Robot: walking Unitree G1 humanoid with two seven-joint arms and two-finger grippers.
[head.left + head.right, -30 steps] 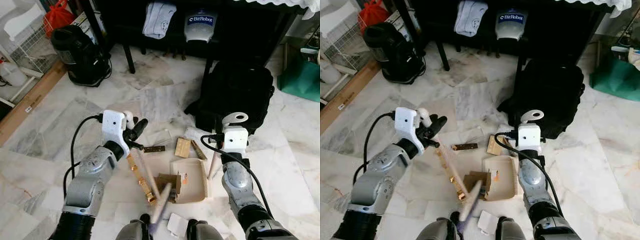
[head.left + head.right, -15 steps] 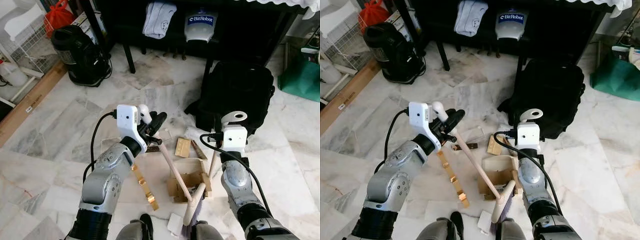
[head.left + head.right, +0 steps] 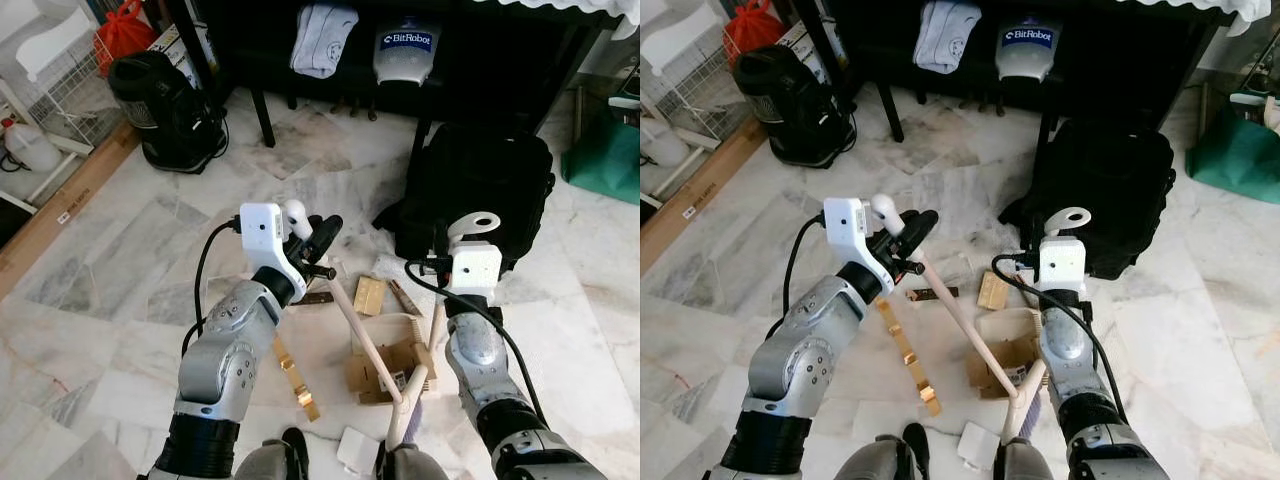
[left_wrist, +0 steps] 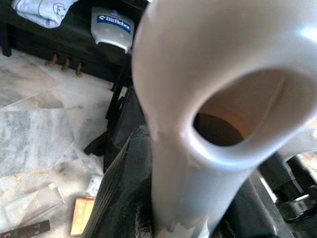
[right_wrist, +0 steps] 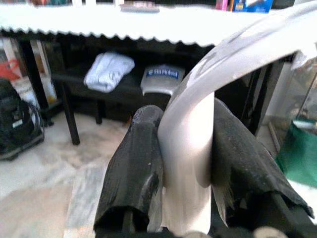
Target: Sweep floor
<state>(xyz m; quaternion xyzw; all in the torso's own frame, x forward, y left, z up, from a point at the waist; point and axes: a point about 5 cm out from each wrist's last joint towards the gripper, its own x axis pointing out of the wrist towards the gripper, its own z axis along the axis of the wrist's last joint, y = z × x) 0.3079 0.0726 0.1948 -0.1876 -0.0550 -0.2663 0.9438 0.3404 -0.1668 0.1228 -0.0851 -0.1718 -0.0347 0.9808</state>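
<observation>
We see 1 broom [image 3: 365, 345], handle slanting from left end effector [image 3: 318, 240], clamped on it, down-right to 1 dustpan [image 3: 400, 345]; right end effector [image 3: 470, 232] grips dustpan handle [image 5: 190, 163].

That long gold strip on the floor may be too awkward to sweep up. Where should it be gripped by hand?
Take the gold strip near its middle, from straight above, with fingers across its narrow width. It lies flat on the marble floor, with bare floor along both long edges, to the left of the broom handle.
</observation>
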